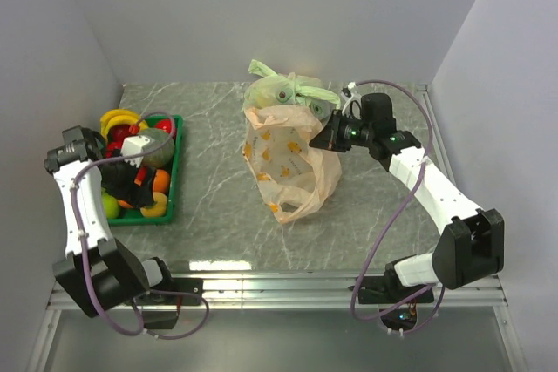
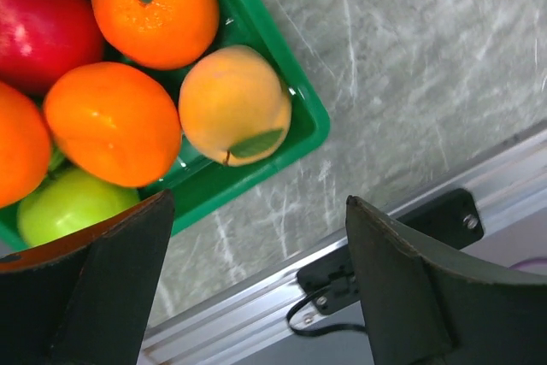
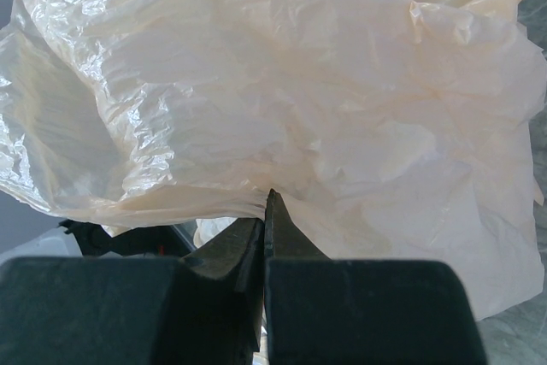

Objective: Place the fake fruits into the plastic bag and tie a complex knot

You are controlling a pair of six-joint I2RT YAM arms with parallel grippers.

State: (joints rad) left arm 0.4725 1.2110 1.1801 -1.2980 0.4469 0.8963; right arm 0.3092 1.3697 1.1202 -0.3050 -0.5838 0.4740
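The fake fruits (image 1: 139, 172) lie in a green tray (image 1: 176, 150) at the left: a banana (image 1: 118, 118), oranges (image 2: 154, 8), a peach (image 2: 232, 102), a red fruit (image 2: 38, 27) and a green apple (image 2: 68, 211). My left gripper (image 2: 256, 279) is open and empty, hovering over the tray's near corner (image 2: 308, 126). The peach-orange plastic bag (image 1: 288, 163) with banana prints stands mid-table. My right gripper (image 3: 267, 203) is shut on the bag's edge (image 3: 282, 126) at its right side (image 1: 333, 135). No knot shows on this bag.
A pale green knotted bag (image 1: 283, 89) sits right behind the orange bag. The table's aluminium front rail (image 2: 256, 297) and a black bracket (image 2: 427, 228) lie below the left gripper. Grey walls enclose three sides.
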